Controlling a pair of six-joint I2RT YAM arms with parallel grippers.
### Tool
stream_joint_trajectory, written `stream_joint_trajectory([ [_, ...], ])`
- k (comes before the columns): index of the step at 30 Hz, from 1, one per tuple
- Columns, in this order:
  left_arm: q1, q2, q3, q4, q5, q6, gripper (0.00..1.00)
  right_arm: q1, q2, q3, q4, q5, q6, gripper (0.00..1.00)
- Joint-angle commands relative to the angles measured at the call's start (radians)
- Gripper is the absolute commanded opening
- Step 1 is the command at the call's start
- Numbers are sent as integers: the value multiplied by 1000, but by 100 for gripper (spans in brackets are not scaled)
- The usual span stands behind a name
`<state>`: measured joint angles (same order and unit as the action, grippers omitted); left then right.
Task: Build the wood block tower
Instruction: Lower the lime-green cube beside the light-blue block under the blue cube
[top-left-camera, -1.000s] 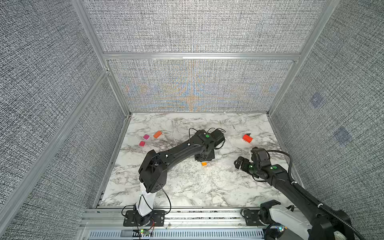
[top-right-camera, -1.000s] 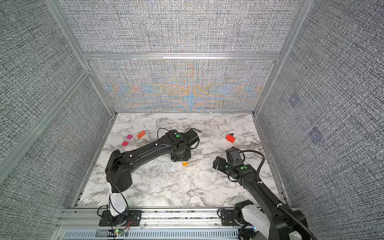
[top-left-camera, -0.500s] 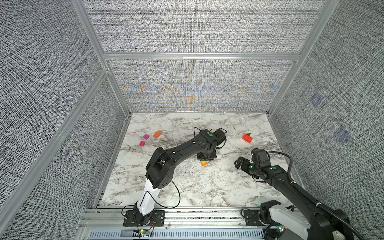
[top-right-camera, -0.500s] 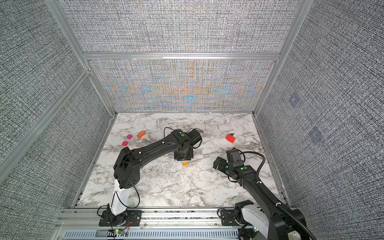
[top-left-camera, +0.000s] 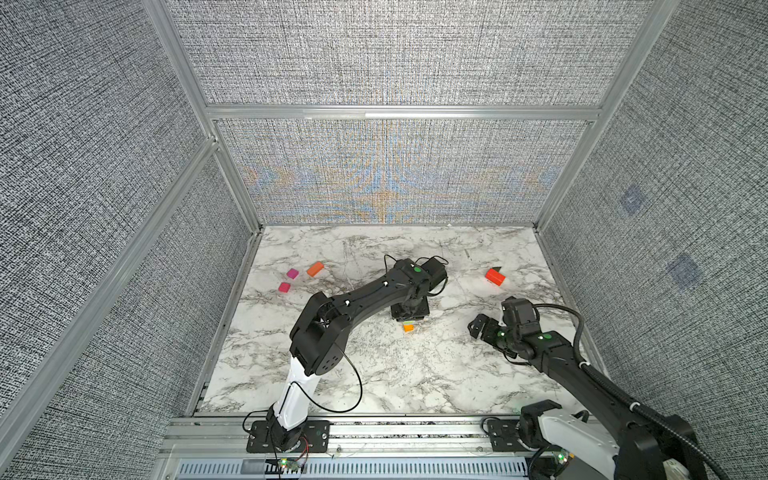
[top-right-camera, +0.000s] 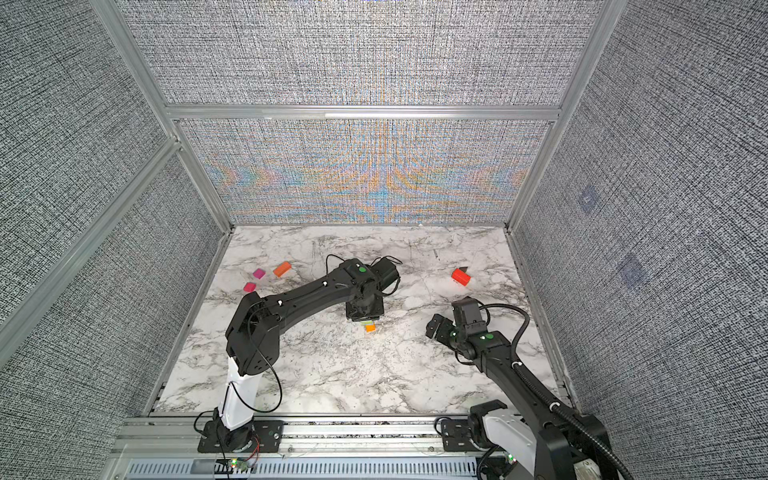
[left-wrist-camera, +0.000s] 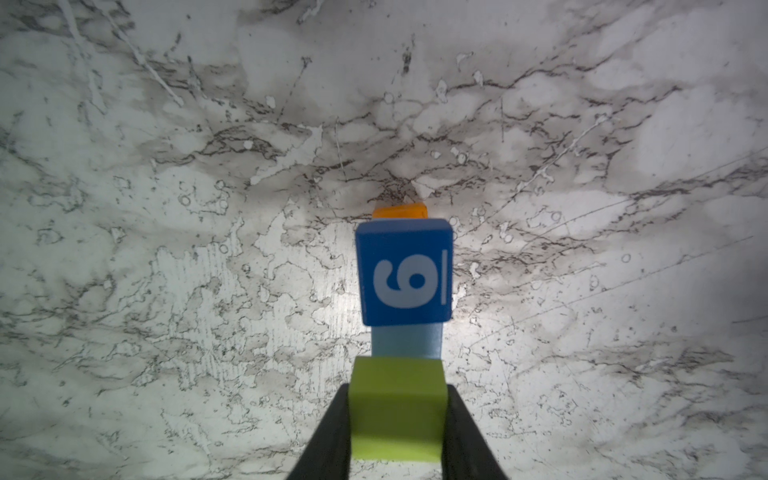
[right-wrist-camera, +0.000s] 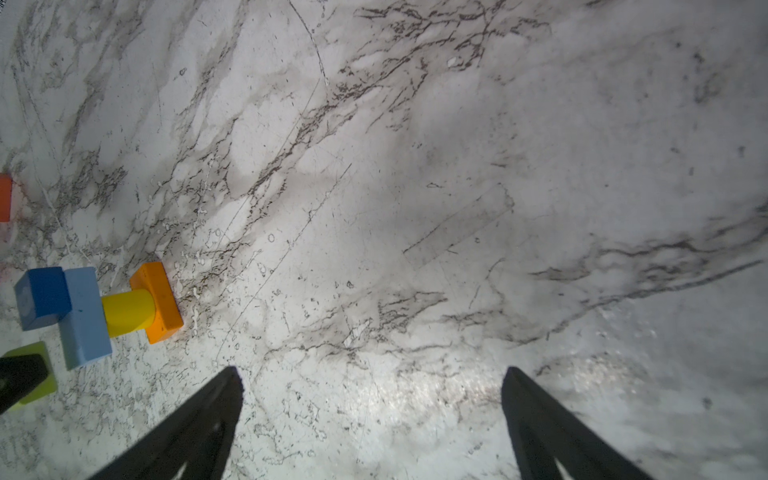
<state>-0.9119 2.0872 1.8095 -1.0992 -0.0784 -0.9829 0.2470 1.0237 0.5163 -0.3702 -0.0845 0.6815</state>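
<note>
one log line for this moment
left gripper: shut on yellow-green block | near wood block tower top, not placed | right gripper: open, empty

Marble table (top-left-camera: 374, 374) holds magenta blocks (top-left-camera: 292, 273), orange block (top-left-camera: 315, 269), red slab (top-left-camera: 495, 276), tower (right-wrist-camera: 124, 311).

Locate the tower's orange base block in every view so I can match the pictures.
In a top view: orange base block sits mid marble table, at the left tool's tip.
In a top view: same spot.
Left wrist: orange edge peeking past the dark blue block.
Right wrist: tower's foot, under the yellow cylinder.
Shared landmark: yellow-green block shut in the left tool.
</note>
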Motion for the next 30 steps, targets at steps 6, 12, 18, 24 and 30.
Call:
stream_joint_trajectory([
  [6,7,16,11,-1,11,22,31,-2,2,-1,12,2,-2,99],
  [12,10,19,13,1,11,25,31,-4,4,-2,12,0,-2,99],
  [18,13,28,12,9,19,30,31,-5,6,-1,12,0,-4,99],
  [24,14,29,14,15,19,30,31,-4,10,-1,12,-2,-10,99],
  [30,13,34,23,13,23,33,31,-5,15,5,3,-6,-17,99],
])
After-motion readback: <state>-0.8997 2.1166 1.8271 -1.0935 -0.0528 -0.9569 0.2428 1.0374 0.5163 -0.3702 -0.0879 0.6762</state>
